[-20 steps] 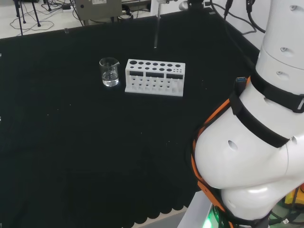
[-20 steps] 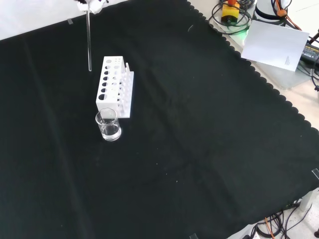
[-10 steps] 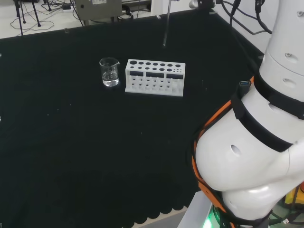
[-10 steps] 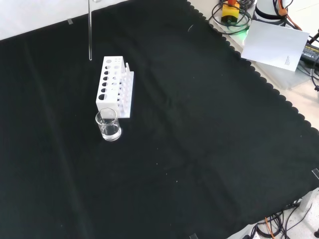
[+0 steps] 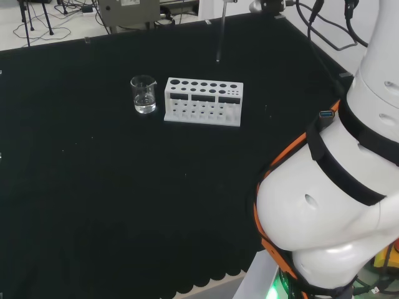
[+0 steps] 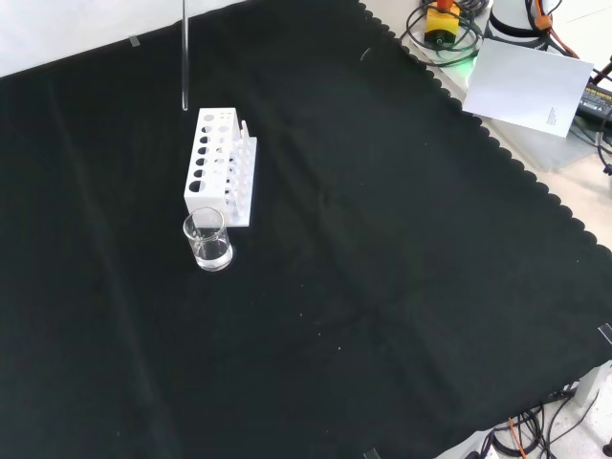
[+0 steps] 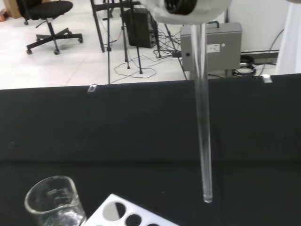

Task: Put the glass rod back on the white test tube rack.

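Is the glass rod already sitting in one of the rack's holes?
No: in the front view the glass rod hangs upright in the air, its lower tip beyond the far end of the white test tube rack, whose holes hold nothing.

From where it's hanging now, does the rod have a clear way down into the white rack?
Probably yes: the glass rod hangs upright above the cloth beside the white rack, whose holes look empty; the beaker stands off at the near end.

This is a lab: a test tube rack (image 5: 203, 101) and a glass beaker (image 5: 143, 94) stand on the desk (image 5: 93, 187).
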`<state>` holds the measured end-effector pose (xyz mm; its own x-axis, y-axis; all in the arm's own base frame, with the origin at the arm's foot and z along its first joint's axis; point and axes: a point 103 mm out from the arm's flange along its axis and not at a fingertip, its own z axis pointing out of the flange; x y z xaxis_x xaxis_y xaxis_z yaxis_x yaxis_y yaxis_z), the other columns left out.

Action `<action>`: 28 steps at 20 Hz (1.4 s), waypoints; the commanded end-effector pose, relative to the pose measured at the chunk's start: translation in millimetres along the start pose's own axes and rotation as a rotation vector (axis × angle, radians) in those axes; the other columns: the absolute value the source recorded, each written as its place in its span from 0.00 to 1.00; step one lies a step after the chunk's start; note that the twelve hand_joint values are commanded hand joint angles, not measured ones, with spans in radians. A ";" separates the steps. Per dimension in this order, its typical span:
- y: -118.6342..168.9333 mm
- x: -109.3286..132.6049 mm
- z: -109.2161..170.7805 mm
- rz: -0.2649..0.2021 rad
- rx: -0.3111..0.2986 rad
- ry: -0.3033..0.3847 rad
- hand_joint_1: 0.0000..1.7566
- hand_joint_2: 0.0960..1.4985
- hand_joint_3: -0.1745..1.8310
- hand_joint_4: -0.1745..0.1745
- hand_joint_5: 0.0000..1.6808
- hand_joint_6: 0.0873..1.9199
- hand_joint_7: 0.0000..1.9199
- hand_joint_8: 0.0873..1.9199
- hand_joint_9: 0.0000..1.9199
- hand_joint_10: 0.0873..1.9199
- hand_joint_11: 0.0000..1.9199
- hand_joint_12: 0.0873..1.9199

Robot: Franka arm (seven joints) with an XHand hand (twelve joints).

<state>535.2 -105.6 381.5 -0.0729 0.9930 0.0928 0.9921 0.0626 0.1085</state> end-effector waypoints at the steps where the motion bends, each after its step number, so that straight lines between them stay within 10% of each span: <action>1: -25.3 12.7 -12.7 -0.015 -0.019 0.036 0.74 0.69 0.09 0.00 0.69 0.16 0.58 0.55 0.89 0.29 0.63 0.41; 28: -70.3 17.5 5.2 -0.005 0.012 0.023 0.74 0.69 0.09 0.00 0.69 0.16 0.58 0.55 0.89 0.29 0.63 0.41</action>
<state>457.7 -90.6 383.5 -0.0827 0.9902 0.1129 0.9901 0.0688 0.1221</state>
